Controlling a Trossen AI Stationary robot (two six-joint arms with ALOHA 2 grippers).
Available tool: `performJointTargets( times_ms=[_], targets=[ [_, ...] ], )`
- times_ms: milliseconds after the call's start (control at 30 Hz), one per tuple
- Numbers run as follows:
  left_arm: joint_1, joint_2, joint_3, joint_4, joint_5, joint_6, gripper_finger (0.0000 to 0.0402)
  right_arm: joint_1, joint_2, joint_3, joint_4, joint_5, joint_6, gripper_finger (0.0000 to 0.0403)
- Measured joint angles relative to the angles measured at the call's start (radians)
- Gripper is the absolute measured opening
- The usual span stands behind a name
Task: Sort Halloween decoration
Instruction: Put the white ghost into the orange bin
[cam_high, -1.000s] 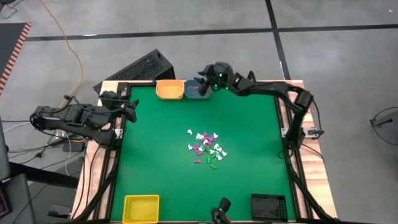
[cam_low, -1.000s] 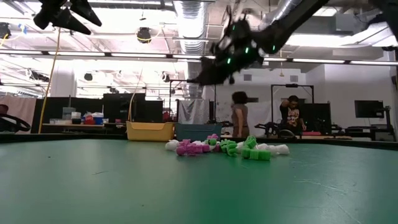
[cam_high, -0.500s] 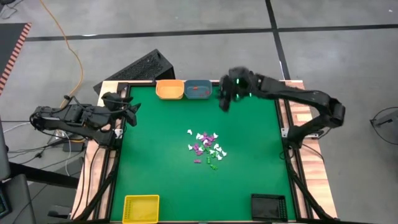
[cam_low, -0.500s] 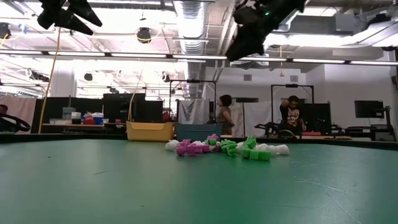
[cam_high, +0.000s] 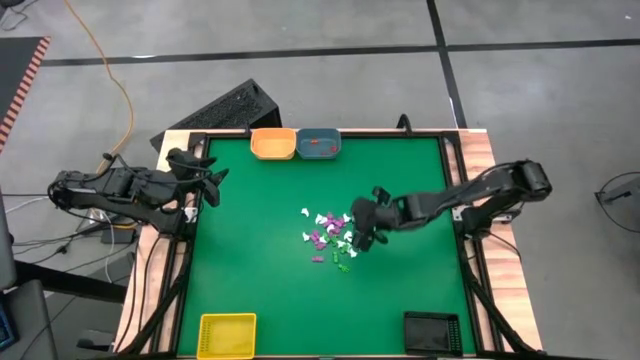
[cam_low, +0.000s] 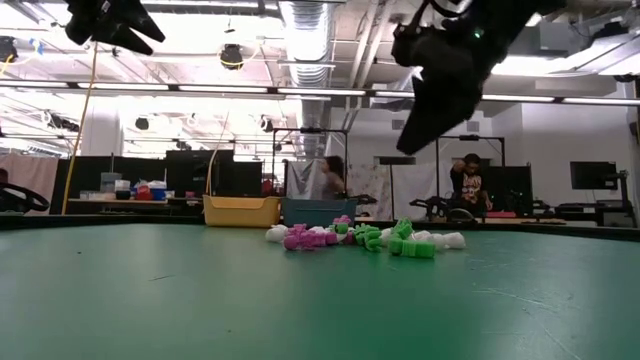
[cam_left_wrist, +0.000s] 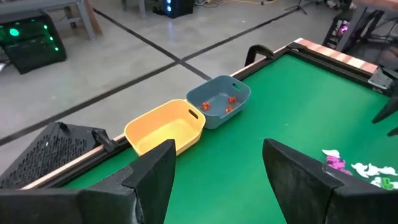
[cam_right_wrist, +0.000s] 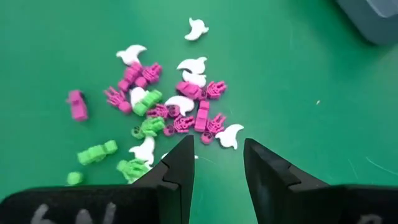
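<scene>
Swinging away from the trays at the table's 12 o'clock edge, where it hovered a second earlier, the right gripper (cam_high: 362, 226) now hangs over the 3 o'clock side of the pile of Halloween decoration (cam_high: 330, 238) near the table's centre; its fingers (cam_right_wrist: 180, 168) stand partly spread with nothing between them, above the trinkets and not touching them.

Sorting looks barely begun; most of the white, purple and green pieces lie loose on the green table (cam_high: 260, 240), bunched together, with one white piece slightly apart toward 10 o'clock.

Only the blue tray (cam_left_wrist: 217, 107) shows any contents: a few orange-red pieces on its floor; the orange tray (cam_left_wrist: 165, 127) just beside it is bare inside as far as the left wrist view shows; the yellow tray (cam_high: 227, 334) at 7 o'clock and the black tray (cam_high: 432, 332) at 5 o'clock show nothing in them from above, though small pieces could escape notice.

Parked off the 9 o'clock edge, the left gripper (cam_high: 205, 178) waits with fingers (cam_left_wrist: 152, 171) spread wide and bare.
</scene>
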Motion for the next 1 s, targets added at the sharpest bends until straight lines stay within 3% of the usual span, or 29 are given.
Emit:
performJointTargets(
  times_ms=[300, 400, 533, 633, 833, 1000],
  targets=[
    [0.0, 0.0, 0.0, 0.07, 0.039, 0.064, 0.0231, 0.09, 0.145, -0.006, 0.0, 0.038, 0.193, 0.0132],
    [0.0, 0.0, 0.0, 0.073, 0.046, 0.072, 0.0231, 0.139, 0.135, -0.075, 0.068, 0.044, 0.313, 0.0132],
    [0.001, 0.0, 0.0, 0.083, 0.045, 0.074, 0.0231, 0.234, 0.07, -0.177, 0.144, 0.183, 0.496, 0.0132],
    [0.001, 0.0, 0.0, 0.094, 0.044, 0.073, 0.0231, 0.292, 0.05, -0.21, 0.189, 0.281, 0.509, 0.0132],
    [0.001, 0.0, 0.0, 0.098, 0.041, 0.052, 0.0231, 0.325, 0.134, -0.214, 0.224, 0.294, 0.495, 0.0132],
    [0.001, 0.011, 0.0, 0.098, 0.038, 0.031, 0.0231, 0.325, 0.207, -0.214, 0.221, 0.39, 0.595, 0.0134]
  ],
)
